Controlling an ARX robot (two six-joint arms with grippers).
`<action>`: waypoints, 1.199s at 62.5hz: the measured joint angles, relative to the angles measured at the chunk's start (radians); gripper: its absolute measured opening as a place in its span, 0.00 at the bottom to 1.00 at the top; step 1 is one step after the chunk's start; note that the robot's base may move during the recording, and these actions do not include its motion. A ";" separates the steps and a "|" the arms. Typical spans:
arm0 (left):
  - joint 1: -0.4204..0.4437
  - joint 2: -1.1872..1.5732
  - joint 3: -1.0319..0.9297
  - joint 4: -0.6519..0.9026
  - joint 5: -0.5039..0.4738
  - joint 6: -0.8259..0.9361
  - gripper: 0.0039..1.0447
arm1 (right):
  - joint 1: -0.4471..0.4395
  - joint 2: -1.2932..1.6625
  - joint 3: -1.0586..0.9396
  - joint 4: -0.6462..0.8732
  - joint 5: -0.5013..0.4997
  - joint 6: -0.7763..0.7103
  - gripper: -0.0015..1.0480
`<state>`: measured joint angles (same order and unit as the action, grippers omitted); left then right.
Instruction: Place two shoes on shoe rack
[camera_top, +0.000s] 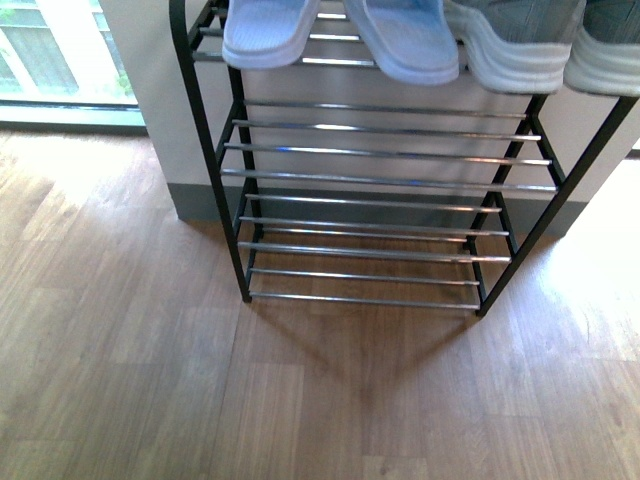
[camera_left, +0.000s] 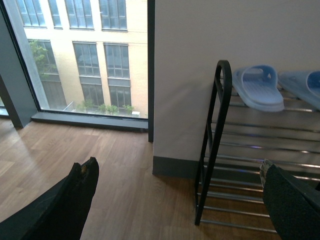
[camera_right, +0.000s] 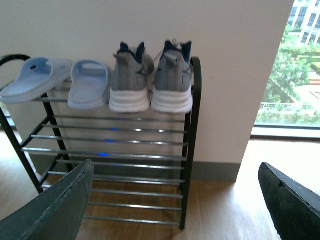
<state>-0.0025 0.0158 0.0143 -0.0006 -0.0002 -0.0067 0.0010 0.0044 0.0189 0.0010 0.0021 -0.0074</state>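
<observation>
Both slide sandals (camera_right: 37, 77) (camera_right: 89, 82) are set on the top tier of the shoe rack (camera_right: 192, 125), toward its left end, heels overhanging the front bar. Grey sneakers (camera_right: 150, 80) fill the right end. The left gripper (camera_left: 177, 200) and right gripper (camera_right: 175, 205) are spread wide, empty, and nothing is blocked.

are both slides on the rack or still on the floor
On the rack. Both slides lie side by side on the top tier of the shoe rack, left of the grey sneakers.
</observation>
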 joint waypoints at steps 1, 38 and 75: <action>0.000 0.000 0.000 0.000 0.000 0.000 0.91 | 0.000 0.000 0.000 0.000 0.000 0.000 0.91; 0.000 0.000 0.000 0.000 0.001 0.000 0.91 | 0.000 -0.001 0.000 -0.001 0.001 0.001 0.91; 0.000 0.000 0.000 0.000 0.000 0.000 0.91 | 0.000 0.000 0.000 -0.001 -0.003 0.001 0.91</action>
<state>-0.0025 0.0158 0.0143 -0.0002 -0.0006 -0.0063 0.0006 0.0040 0.0189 -0.0002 -0.0006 -0.0067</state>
